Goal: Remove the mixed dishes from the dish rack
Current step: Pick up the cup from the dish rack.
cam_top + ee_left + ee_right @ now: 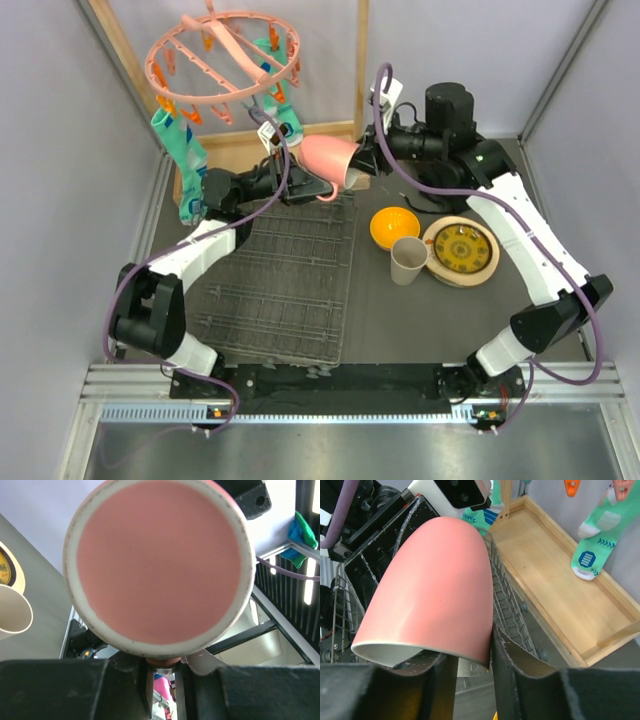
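Bright, even light (pink mug [160, 565] slightly soft up close)

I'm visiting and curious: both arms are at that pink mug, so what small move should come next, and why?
Probably the right gripper should close onto the wall of the pink mug. Its fingers straddle the rim with a gap showing, while the left gripper holds the mug at the far end of the dish rack. A firm grip seems needed before the left lets go.
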Motion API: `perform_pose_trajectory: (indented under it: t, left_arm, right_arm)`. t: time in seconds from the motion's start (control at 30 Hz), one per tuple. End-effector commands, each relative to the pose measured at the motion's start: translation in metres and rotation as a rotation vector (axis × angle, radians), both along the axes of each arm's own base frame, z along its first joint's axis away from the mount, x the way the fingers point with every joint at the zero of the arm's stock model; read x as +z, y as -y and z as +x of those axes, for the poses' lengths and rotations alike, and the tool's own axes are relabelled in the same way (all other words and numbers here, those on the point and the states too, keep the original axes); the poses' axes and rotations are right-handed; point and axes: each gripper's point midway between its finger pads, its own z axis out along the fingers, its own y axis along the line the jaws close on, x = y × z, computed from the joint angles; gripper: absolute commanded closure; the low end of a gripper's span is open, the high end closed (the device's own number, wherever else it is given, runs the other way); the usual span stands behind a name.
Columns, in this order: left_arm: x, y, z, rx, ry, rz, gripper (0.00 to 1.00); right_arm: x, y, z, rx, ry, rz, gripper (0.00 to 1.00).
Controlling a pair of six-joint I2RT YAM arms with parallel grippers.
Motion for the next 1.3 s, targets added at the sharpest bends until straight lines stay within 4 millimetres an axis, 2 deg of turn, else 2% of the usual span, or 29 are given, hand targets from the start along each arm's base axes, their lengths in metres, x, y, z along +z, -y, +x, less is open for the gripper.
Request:
perform_pose_trajectory:
  t: [0.0,0.07,0.2,0.4,0.57,0.7,0.77,0.8,0.87,0.9,1.0,1.03,1.13,1.27]
  left_arm:
    - [0.034,-0.004,-0.037,-0.016,0.209,-0.073,1.0]
    - [0.034,-0.005,-0.038,-0.012,0.214,-0.072,1.0]
    - [0.034,-0.005,-0.039,-0.014,0.215,-0.07,1.0]
    - [0.033,-0.002,-0.043,-0.027,0.226,-0.07,1.0]
    - [0.034,-0.001,-0.047,-0.033,0.234,-0.072,1.0]
    - [0.033,-0.001,-0.048,-0.033,0.241,-0.068,1.0]
    - [0.034,-0.002,-0.05,-0.032,0.252,-0.068,0.92]
    - [0.033,-0.001,-0.05,-0.034,0.251,-0.066,0.81]
    - [0.033,-0.002,-0.051,-0.03,0.256,-0.068,0.7]
    - [0.034,-0.002,-0.051,-0.03,0.256,-0.067,0.56]
    - [0.032,-0.002,-0.051,-0.028,0.255,-0.062,0.39]
    - [0.032,-0.002,-0.05,-0.026,0.254,-0.06,0.3]
    - [0.03,-0.002,-0.05,-0.026,0.253,-0.056,0.2]
    - [0.026,-0.002,-0.047,-0.019,0.248,-0.04,0.16]
  right_arm:
    - [0.03,-0.017,-0.012,0.063,0.078,0.041,0.73]
    - [0.029,-0.018,-0.012,0.067,0.074,0.04,0.81]
    - [0.029,-0.021,-0.013,0.082,0.069,0.042,0.88]
    - [0.031,-0.033,-0.022,0.127,0.07,0.039,0.91]
    - [0.032,-0.042,-0.028,0.165,0.065,0.034,1.0]
    - [0.032,-0.048,-0.032,0.181,0.063,0.03,1.0]
    - [0.032,-0.048,-0.033,0.184,0.062,0.029,1.0]
    - [0.032,-0.048,-0.033,0.181,0.064,0.029,1.0]
    - [0.036,-0.046,-0.035,0.177,0.075,0.032,1.0]
    - [0.036,-0.045,-0.035,0.176,0.076,0.03,1.0]
    - [0.039,-0.043,-0.036,0.17,0.084,0.034,1.0]
    - [0.039,-0.042,-0.036,0.166,0.085,0.033,1.0]
    - [0.04,-0.041,-0.036,0.159,0.09,0.032,1.0]
    - [0.037,-0.038,-0.032,0.131,0.096,0.019,1.0]
